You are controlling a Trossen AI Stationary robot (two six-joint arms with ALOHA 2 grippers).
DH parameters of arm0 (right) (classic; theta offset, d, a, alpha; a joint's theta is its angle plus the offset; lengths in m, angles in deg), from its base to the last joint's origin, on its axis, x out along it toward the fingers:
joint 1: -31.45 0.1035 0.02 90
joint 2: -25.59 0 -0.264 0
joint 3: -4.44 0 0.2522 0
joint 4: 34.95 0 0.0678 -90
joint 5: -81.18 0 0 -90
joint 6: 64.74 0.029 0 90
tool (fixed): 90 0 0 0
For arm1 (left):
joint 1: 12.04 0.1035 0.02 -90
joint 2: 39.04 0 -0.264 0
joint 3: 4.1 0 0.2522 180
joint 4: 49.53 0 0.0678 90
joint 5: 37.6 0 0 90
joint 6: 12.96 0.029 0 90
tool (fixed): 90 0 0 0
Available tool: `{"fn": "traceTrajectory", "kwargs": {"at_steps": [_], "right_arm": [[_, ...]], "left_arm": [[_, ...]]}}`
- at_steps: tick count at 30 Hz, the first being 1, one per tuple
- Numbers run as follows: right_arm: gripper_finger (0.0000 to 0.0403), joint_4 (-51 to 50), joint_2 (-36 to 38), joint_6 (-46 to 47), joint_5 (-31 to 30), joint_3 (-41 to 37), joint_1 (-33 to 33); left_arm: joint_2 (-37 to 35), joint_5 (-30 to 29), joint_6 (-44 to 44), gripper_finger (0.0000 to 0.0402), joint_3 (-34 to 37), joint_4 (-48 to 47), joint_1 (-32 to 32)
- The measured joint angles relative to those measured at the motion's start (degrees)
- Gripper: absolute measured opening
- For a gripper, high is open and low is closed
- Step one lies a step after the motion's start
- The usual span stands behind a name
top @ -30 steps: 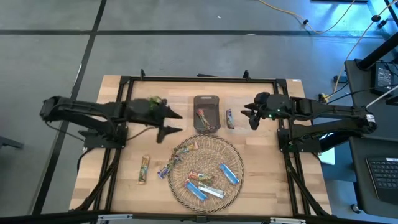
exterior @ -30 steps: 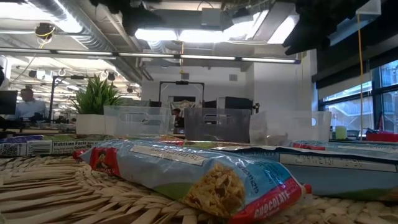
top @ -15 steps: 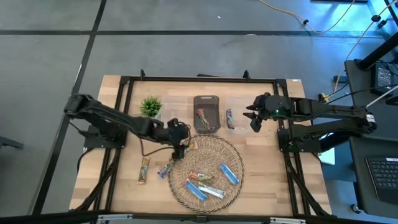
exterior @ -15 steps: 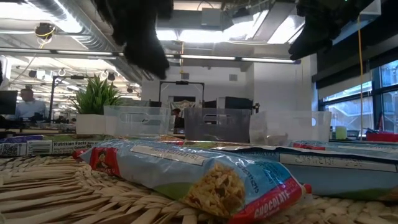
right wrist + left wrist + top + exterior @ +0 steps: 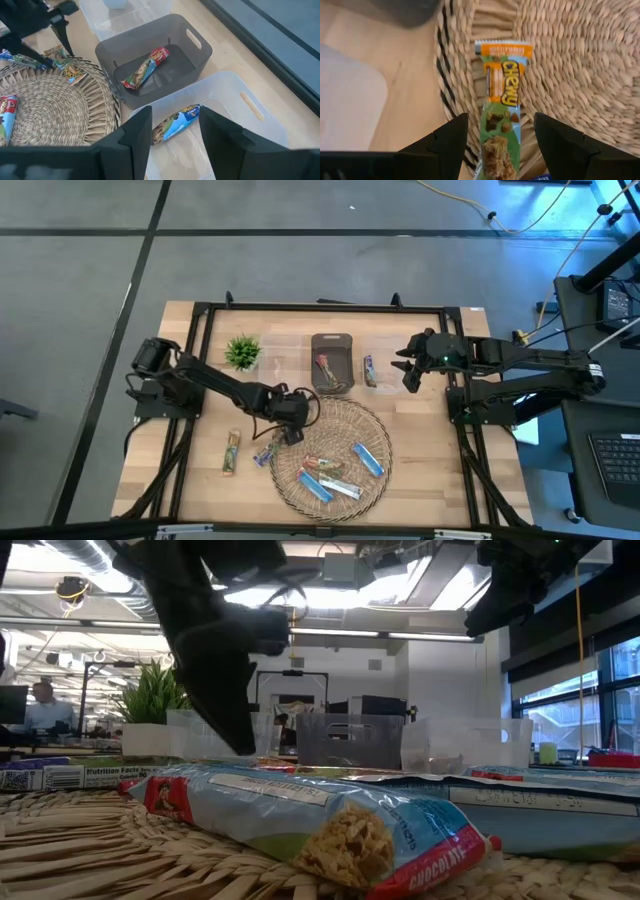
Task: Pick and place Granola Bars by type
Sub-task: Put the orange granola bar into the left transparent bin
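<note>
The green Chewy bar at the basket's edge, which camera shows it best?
The left wrist view: the green Chewy bar fills the frame between the left gripper's open fingers, lying on the woven basket's rim. The high view shows only a small sliver by that gripper; the right wrist view shows it small and far off; the low view hides it.

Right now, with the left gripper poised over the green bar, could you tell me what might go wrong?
The green Chewy bar lies half over the woven basket's rim; the left gripper, open, might catch the weave or push it off. A blue bar on the table beside the basket could get nudged.
</note>
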Motion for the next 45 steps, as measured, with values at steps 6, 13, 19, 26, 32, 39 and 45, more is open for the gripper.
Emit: {"fn": "traceTrajectory", "kwargs": {"at_steps": [6,13,19,26,32,39,45], "right_arm": [[0.0166,-0.1,0.0,0.0,0.0,0.0,0.0],[0.0166,-0.1,0.0,0.0,0.0,0.0,0.0],[0.0166,-0.7,0.0,0.0,0.0,0.0,0.0],[0.0166,-0.9,0.0,0.0,0.0,0.0,0.0],[0.0166,-1.1,0.0,0.0,0.0,0.0,0.0],[0.0166,-1.1,0.0,-1.3,0.0,0.0,0.0],[0.0166,-1.2,0.0,-1.3,0.0,0.0,0.0]], "left_arm": [[1.8,0.6,-0.5,0.0218,0.0,0.1,0.0],[3.7,0.9,-0.5,0.0205,0.0,0.0,0.0],[3.8,1.0,-0.5,0.0171,0.0,-0.1,0.0],[3.7,1.1,-0.5,0.0118,0.0,-0.1,0.0],[3.7,1.9,-0.5,0.008,0.0,0.0,0.0],[2.4,6.1,-0.6,0.0063,-0.7,-0.4,0.1],[-0.8,5.0,-2.0,0.0061,-3.2,-5.3,0.8]]}}
